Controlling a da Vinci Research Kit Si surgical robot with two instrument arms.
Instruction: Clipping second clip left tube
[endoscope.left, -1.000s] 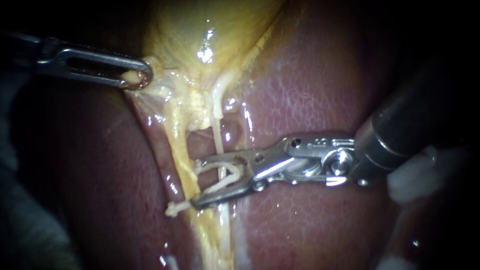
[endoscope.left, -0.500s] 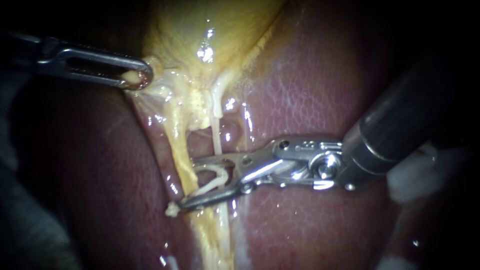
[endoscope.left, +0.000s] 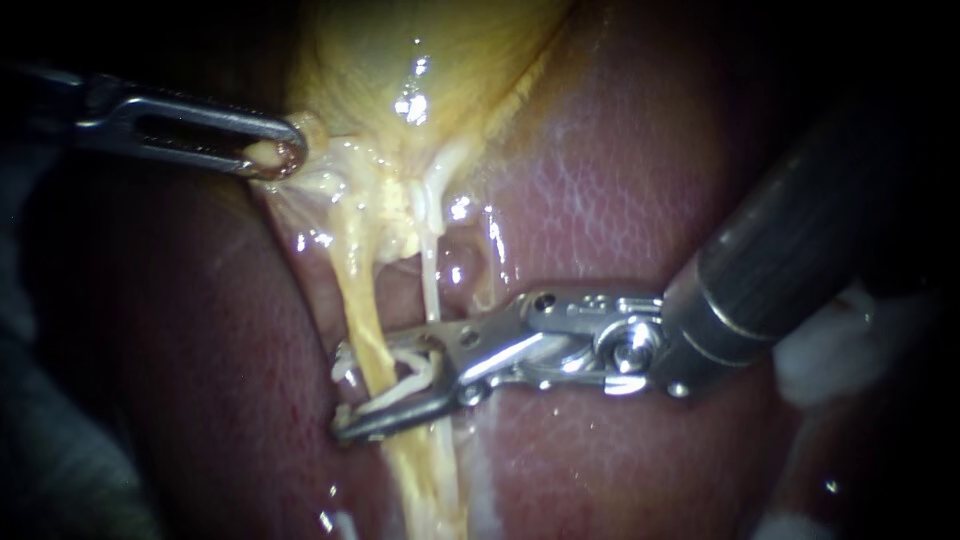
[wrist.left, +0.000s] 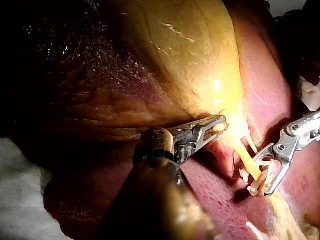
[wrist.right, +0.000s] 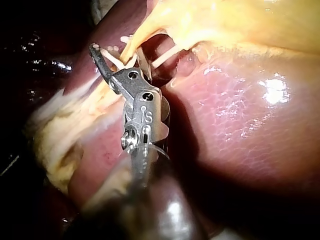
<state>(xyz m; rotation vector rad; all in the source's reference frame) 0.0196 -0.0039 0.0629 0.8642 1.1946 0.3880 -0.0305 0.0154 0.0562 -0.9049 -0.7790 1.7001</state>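
Here the right instrument (endoscope.left: 380, 390), a slender shaft ending in two silver jaws, reaches across the dark red, glistening liver (endoscope.left: 600, 200). Its jaws hold a white clip (endoscope.left: 405, 390) from both sides, at a narrow angle. The yellow, cord-like left tube (endoscope.left: 355, 290) passes through the clip's gap, about midway along the stretch that runs free over the liver, below the yellow gallbladder (endoscope.left: 430, 50). The thin white right tube (endoscope.left: 430, 285) runs just beside it, close to the hinge end of the jaws, and I cannot tell whether it sits inside the clip or behind it. The left instrument (endoscope.left: 275, 157) has its jaws clamped on a pale tissue fold (endoscope.left: 262, 152) at the gallbladder's neck, which holds the tubes taut.

The step looks close to firing. To do it well, I would check in the right wrist view that the lower jaw's tip (wrist.right: 95, 50) shows clear beyond the left tube, so the clip's latch closes past it and not into it. The right tube should be out of the bite. The jaws should cross the tube squarely, and the squeeze should be slow and even. The left instrument's pull should be steady but gentle, since the strand looks thin and could tear.
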